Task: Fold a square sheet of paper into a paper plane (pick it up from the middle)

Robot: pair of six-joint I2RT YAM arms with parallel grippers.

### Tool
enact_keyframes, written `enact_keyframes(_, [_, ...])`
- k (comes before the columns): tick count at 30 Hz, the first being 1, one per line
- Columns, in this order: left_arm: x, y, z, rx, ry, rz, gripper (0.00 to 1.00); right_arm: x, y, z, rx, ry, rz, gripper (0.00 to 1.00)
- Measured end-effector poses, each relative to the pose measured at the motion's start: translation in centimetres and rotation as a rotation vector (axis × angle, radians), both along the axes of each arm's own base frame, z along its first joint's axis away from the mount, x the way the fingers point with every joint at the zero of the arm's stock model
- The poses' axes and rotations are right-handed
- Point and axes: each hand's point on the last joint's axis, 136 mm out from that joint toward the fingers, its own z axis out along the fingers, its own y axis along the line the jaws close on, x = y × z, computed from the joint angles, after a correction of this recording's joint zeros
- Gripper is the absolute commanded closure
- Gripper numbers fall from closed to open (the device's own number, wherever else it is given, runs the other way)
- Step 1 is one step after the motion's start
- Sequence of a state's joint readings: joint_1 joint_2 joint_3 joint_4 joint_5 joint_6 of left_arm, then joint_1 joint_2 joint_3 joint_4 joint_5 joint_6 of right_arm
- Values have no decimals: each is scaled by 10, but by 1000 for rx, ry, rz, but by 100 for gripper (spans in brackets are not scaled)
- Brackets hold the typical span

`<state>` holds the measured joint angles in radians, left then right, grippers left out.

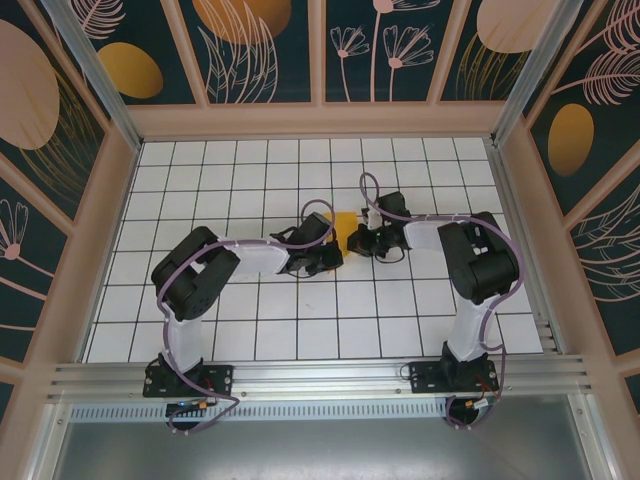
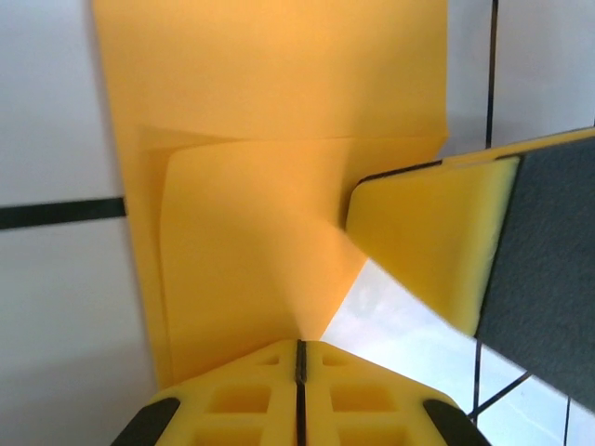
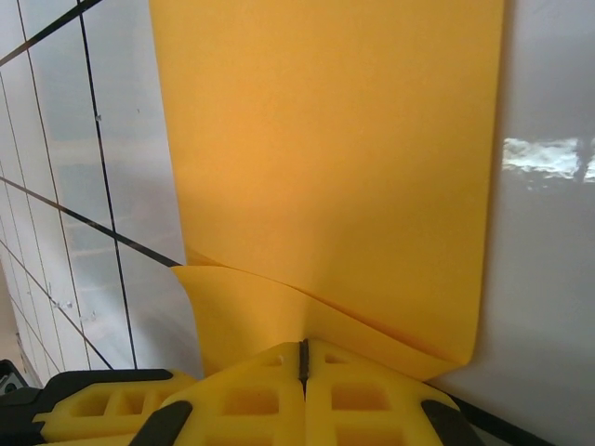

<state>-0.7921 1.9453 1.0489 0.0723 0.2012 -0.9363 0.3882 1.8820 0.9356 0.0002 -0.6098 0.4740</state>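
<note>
Two grippers share one job: the left gripper (image 2: 299, 351) is pressing on one edge of the partly folded orange sheet of paper (image 1: 343, 228) and the right gripper (image 3: 303, 351) on the opposite edge, likely steadying it for creasing, mid-way across the white tiled table (image 1: 250, 170).

Square sheet of paper (image 1: 343, 228) at middle of table (image 1: 250, 340). Flanked by left gripper (image 1: 332, 254) on left, right gripper (image 1: 358, 240) on right. Pressed on by both.
</note>
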Motion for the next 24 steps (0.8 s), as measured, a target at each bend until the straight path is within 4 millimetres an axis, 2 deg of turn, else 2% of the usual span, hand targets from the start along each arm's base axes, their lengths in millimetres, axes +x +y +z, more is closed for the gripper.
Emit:
enact_keyframes(18, [-34,31,0,35,23,-27,91,-2,2,0,6,7,4,98])
enact_keyframes(22, [-42,43,3,87,39,-18,86,-2,3,0,1,16,-11,97])
enact_keyframes(24, [-42,49,12,99,23,-2,83,-3,5,0,-7,23,-28,97])
